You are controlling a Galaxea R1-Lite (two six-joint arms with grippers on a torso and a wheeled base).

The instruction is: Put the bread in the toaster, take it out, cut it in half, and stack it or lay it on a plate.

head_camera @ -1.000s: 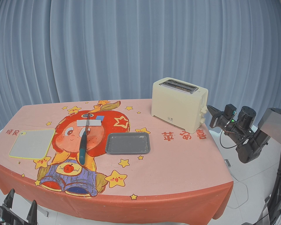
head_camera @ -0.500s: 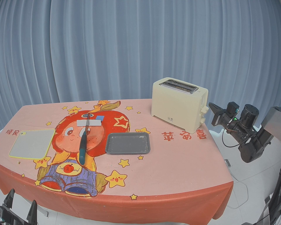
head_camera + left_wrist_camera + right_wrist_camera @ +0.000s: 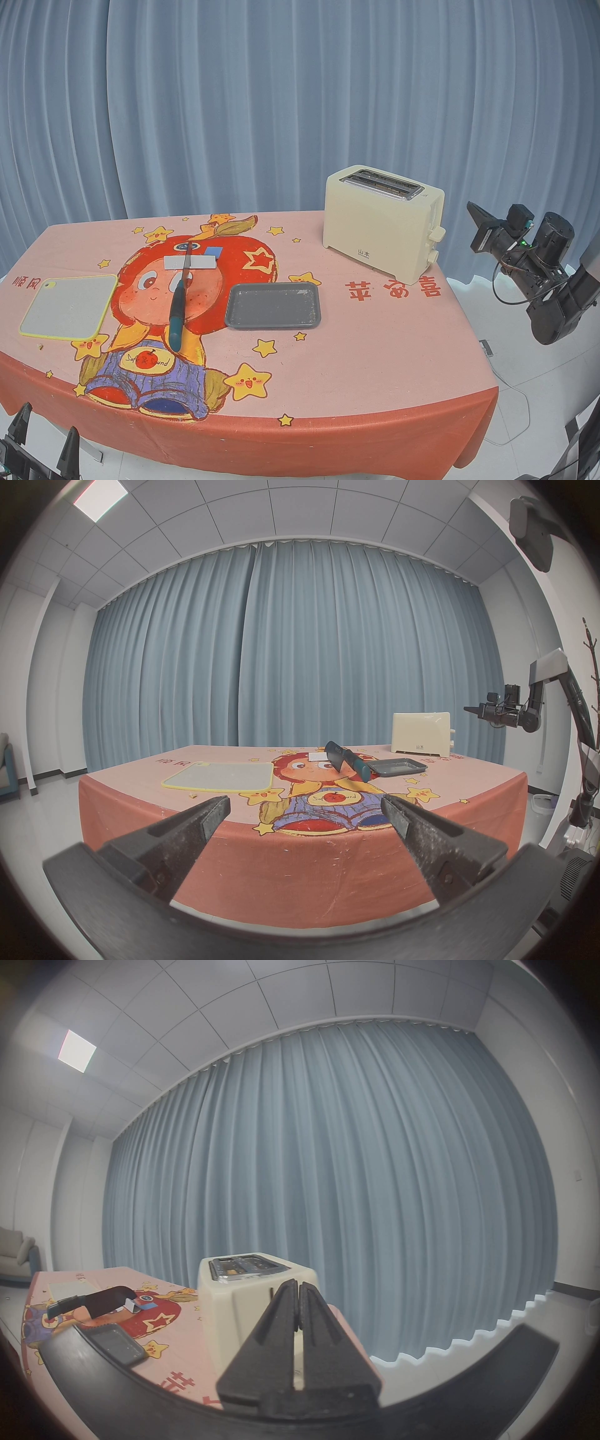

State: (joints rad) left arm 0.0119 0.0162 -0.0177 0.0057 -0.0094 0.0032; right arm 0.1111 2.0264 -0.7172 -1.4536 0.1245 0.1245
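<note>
1. The toaster (image 3: 381, 222) is standing upright at the far right of the table (image 3: 375, 369), at about 2 o'clock from the grey tray (image 3: 273, 305). Its long axis is running from 10 to 4 o'clock, with the slots facing up and the lever end pointing toward 4 o'clock. I cannot tell what is sitting in the slots.
2. The right pincer (image 3: 481, 222) is hovering beyond the table's edge at 3 o'clock from the toaster, apart from it. Its fingers are pressing flat together with nothing between them.
3. The left pincer (image 3: 306, 811) is hanging low off the table's near left corner, spread wide and gripping nothing.
4. The knife (image 3: 177, 306) is lying along 12 to 6 o'clock at 9 o'clock from the tray. Its blade is pointing to 12 across a pale strip (image 3: 200, 262), and its teal handle is pointing to 6.
5. A cutting board (image 3: 69, 306) with a yellow-green rim is lying flat at 9 o'clock from the knife.
6. A pink cartoon cloth is covering the table, and a blue-grey curtain (image 3: 300, 94) is hanging behind it.
</note>
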